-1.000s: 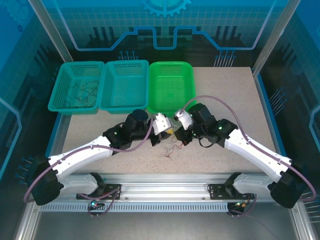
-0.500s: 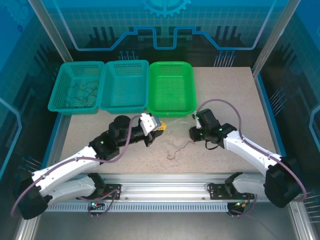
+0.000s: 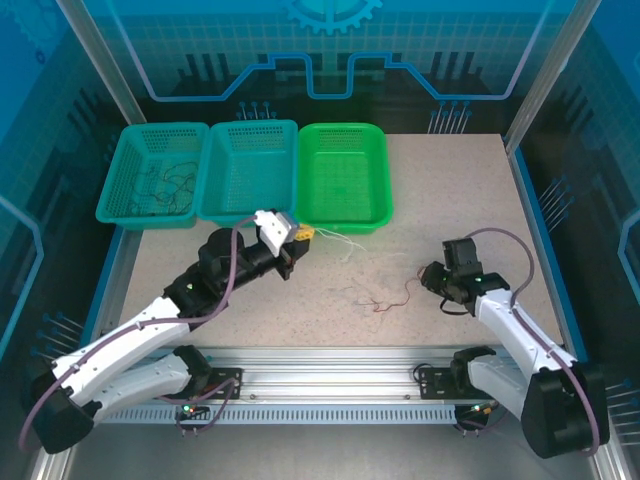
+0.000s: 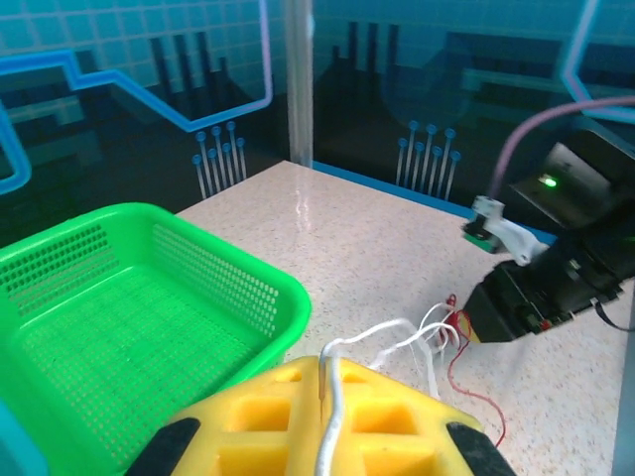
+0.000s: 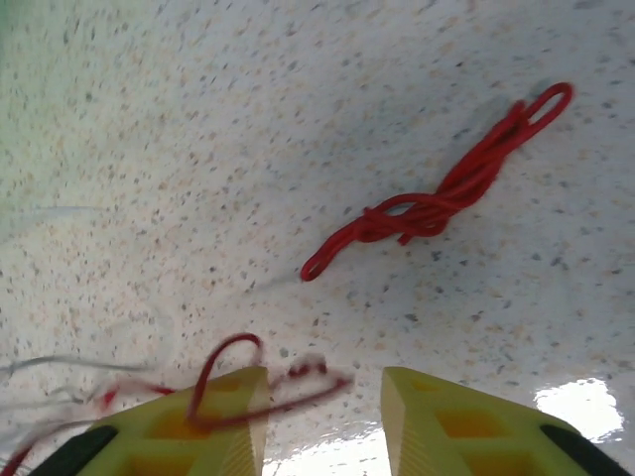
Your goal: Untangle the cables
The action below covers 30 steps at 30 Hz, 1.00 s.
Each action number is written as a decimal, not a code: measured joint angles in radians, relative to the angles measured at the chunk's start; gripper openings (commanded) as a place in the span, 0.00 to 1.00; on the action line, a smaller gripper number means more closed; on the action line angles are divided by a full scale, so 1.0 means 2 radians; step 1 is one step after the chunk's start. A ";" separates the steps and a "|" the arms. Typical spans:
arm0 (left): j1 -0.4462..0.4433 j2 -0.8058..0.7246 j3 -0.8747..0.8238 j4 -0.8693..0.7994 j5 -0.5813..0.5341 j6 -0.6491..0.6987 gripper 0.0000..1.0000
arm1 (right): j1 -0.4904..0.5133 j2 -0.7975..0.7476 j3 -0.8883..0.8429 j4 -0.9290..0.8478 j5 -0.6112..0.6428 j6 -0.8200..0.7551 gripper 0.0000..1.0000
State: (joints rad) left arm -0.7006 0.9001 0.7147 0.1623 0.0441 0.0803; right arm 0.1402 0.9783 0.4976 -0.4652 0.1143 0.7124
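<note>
The top external camera sits high behind the arm bases (image 3: 200, 372) and looks down and forward over the whole surface (image 3: 450, 200), far enough back to take in the baskets (image 3: 250, 125) at the far edge. The left wrist camera is raised and close behind the left jaws, facing almost level across the surface toward the green basket (image 4: 233, 283) and the right arm (image 4: 541, 293). Both also lie in the overhead view, as does the white cable (image 4: 382, 337). The right wrist camera hangs very near the surface, aimed steeply down past the right jaws at a red cable (image 5: 437, 208), on a patch that the overhead view shows in front of the right arm.
</note>
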 measured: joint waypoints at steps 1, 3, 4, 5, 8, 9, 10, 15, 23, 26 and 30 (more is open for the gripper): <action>0.010 -0.003 0.000 0.000 0.000 -0.010 0.00 | -0.013 -0.005 -0.005 0.002 -0.005 0.005 0.41; 0.028 -0.012 0.000 0.000 0.000 -0.029 0.00 | -0.042 -0.012 -0.017 0.007 -0.016 0.016 0.41; 0.036 -0.017 0.000 0.000 0.000 -0.038 0.00 | -0.059 -0.013 -0.025 0.009 -0.023 0.022 0.42; 0.040 -0.020 0.000 -0.001 0.000 -0.043 0.00 | -0.076 -0.013 -0.032 0.009 -0.031 0.027 0.43; 0.042 -0.028 0.000 -0.005 0.004 -0.056 0.00 | -0.103 -0.014 -0.043 0.007 -0.057 0.028 0.49; 0.042 -0.028 0.000 -0.006 0.007 -0.059 0.00 | -0.103 -0.017 -0.043 0.008 -0.068 0.026 0.52; 0.042 -0.028 0.000 -0.008 0.010 -0.064 0.00 | -0.097 -0.022 -0.041 0.010 -0.082 0.022 0.54; 0.042 -0.028 0.000 -0.019 0.012 -0.074 0.00 | 0.007 -0.041 0.004 -0.002 -0.076 0.013 0.60; 0.043 -0.025 0.048 -0.070 0.004 -0.079 0.00 | 0.257 0.030 0.045 0.035 0.001 0.046 0.60; 0.045 -0.023 0.087 -0.079 0.004 -0.078 0.00 | 0.306 0.085 0.052 0.048 0.022 0.037 0.60; 0.045 -0.023 0.122 -0.079 0.012 -0.076 0.00 | 0.328 0.155 0.095 0.065 0.027 -0.009 0.61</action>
State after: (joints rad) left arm -0.6102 0.8547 0.9596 0.0036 0.0685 -0.0723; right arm 0.7959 1.2881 0.6872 -0.3347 0.1684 0.6949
